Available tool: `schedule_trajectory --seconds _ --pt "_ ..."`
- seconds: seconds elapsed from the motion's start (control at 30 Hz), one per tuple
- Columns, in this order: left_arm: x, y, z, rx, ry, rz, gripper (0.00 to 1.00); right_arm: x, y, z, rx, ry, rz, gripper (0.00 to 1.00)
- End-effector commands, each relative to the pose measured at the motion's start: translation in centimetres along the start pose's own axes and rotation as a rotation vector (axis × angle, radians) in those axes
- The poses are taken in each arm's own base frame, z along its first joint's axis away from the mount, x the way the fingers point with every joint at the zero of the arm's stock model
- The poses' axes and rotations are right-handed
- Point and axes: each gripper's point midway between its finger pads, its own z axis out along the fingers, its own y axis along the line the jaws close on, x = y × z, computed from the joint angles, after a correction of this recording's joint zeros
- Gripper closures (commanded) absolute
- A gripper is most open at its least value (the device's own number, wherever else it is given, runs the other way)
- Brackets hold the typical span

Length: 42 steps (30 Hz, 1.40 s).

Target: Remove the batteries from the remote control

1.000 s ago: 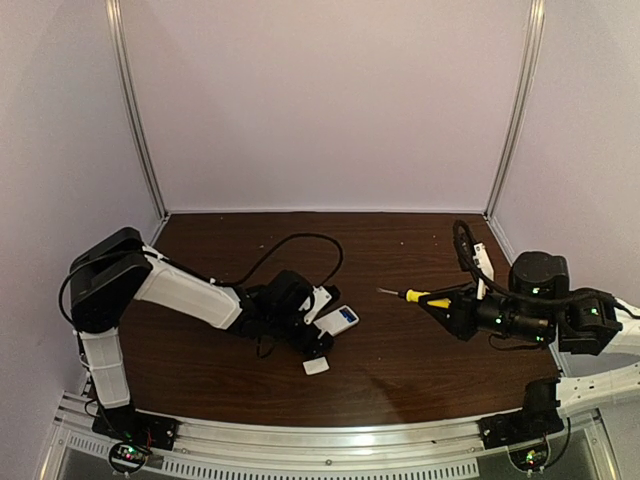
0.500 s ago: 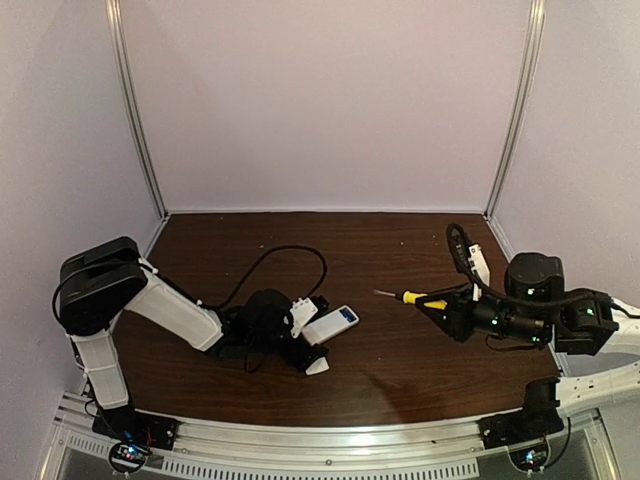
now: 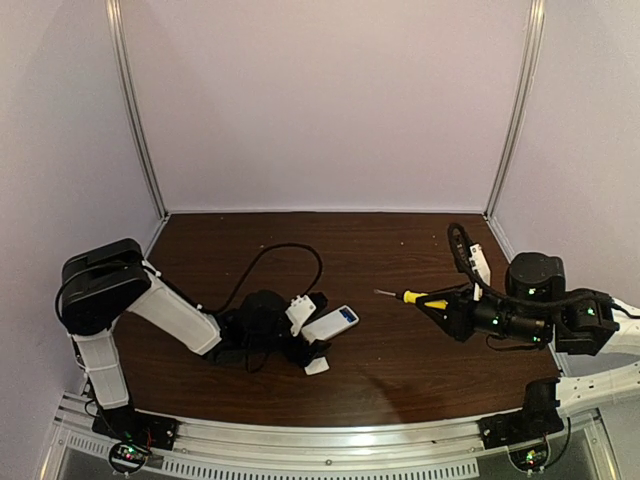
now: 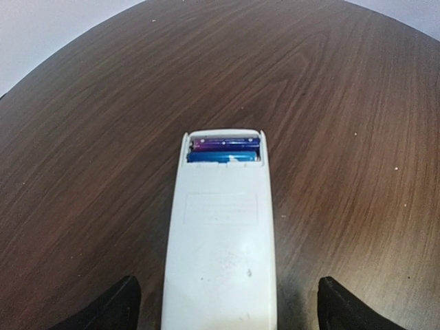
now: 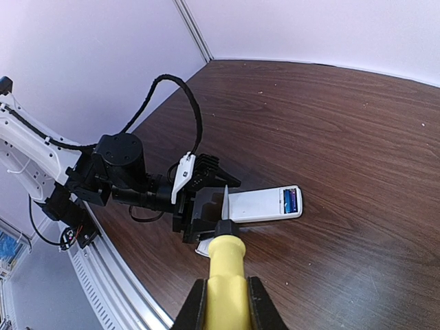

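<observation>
The white remote control [image 4: 220, 247] lies flat on the dark wood table, its open compartment at the far end showing two blue and purple batteries [image 4: 224, 150]. My left gripper [image 4: 227, 285] is open, its black fingertips [image 4: 113, 306] standing apart on either side of the remote's near end. In the top view the remote [image 3: 333, 322] lies just right of the left gripper [image 3: 312, 328]. My right gripper [image 5: 225, 302] is shut on the yellow-handled screwdriver [image 5: 224, 265], held in the air with its blade pointing toward the remote [image 5: 258, 205] and batteries [image 5: 291, 200]. It also shows at the right in the top view [image 3: 440, 303].
A small white square cover piece [image 3: 316, 366] lies on the table just in front of the left gripper, and shows in the right wrist view [image 5: 204, 247] too. A black cable [image 3: 285, 255] loops over the table behind the left arm. Metal rails run along the table's near edge.
My left wrist has drawn back to the left and settled low behind the remote's near end. My right gripper has barely moved with the screwdriver.
</observation>
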Motion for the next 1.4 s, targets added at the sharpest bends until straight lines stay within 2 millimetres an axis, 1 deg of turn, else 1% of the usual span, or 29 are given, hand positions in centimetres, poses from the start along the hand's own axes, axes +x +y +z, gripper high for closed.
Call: schedule_trajectory --seconds 0.0,0.23,0.43,0.67,0.77,0.87,0.9,1.13,1.2,1.37 --pt "-0.9 0.0 1.1 -0.008 -0.028 0.016 0.11 0.3 0.0 0.1 -0.008 0.002 -0.005 0.99" --pt "-1.1 0.2 2.4 -0.015 -0.020 -0.004 0.13 0.4 0.0 0.1 -0.007 0.003 -0.007 0.99" --pt "-0.8 0.2 3.0 -0.005 -0.010 -0.027 0.18 0.4 -0.1 0.1 -0.005 0.003 -0.009 0.99" --pt "0.0 0.7 3.1 0.005 0.003 -0.051 0.20 0.4 0.0 0.0 -0.007 0.001 -0.007 0.99" --pt "0.6 1.0 3.1 0.014 0.011 -0.060 0.22 0.4 0.0 0.1 -0.006 0.002 -0.007 0.99" --pt "1.1 1.3 3.3 0.007 0.020 -0.064 0.27 0.4 0.0 0.2 -0.005 0.003 -0.008 0.99" --pt "1.1 0.9 3.2 0.032 0.019 -0.064 0.28 0.5 0.0 0.2 -0.006 0.006 -0.010 0.99" --pt "2.2 0.7 3.5 0.055 0.028 -0.063 0.33 0.5 0.0 0.3 -0.005 0.008 -0.010 0.99" --pt "2.3 0.6 3.6 0.062 0.029 -0.059 0.37 0.5 -0.1 0.3 -0.004 0.006 -0.010 0.99" --pt "1.9 -0.1 3.4 0.103 0.015 -0.030 0.53 0.5 -0.1 0.3 -0.001 0.007 -0.012 0.99"
